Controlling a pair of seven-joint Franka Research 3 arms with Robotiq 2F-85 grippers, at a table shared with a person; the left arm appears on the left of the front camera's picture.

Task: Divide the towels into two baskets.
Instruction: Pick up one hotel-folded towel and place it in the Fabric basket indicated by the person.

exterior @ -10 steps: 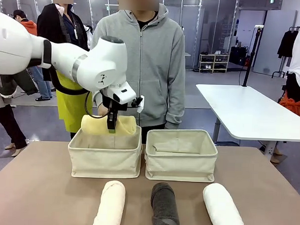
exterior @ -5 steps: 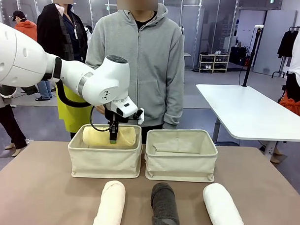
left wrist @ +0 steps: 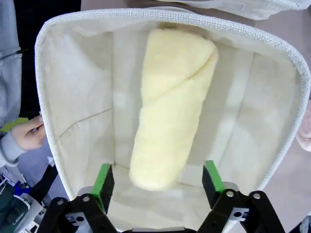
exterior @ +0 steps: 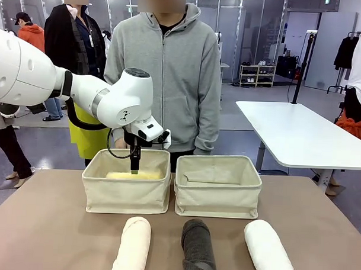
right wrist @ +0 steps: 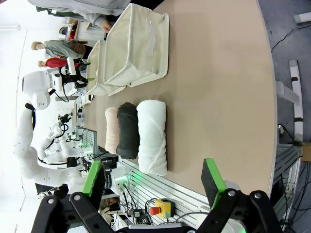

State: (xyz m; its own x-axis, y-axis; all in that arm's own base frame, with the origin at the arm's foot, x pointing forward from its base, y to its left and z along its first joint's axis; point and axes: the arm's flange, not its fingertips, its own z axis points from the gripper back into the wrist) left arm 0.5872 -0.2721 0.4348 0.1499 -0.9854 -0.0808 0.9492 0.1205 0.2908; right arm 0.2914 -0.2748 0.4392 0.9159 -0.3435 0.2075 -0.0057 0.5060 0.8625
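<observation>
Nearest you, the cream towel (exterior: 133, 245), dark grey towel (exterior: 198, 247) and white towel (exterior: 270, 249) lie side by side along the table edge, lined up for easy picking. Your right gripper (right wrist: 153, 178) hangs spread and empty. Beyond the row, the pale yellow towel (left wrist: 172, 104) lies flat on the floor of the left basket (exterior: 126, 195). Your left gripper (left wrist: 158, 175) is spread wide over it, pads clear on both sides. The right basket (exterior: 218, 198) beside it looks ready for its share.

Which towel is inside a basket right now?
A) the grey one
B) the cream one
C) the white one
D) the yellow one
D: the yellow towel lies inside a basket, while the grey towel, the cream towel and the white towel lie on the table in front of it.
</observation>
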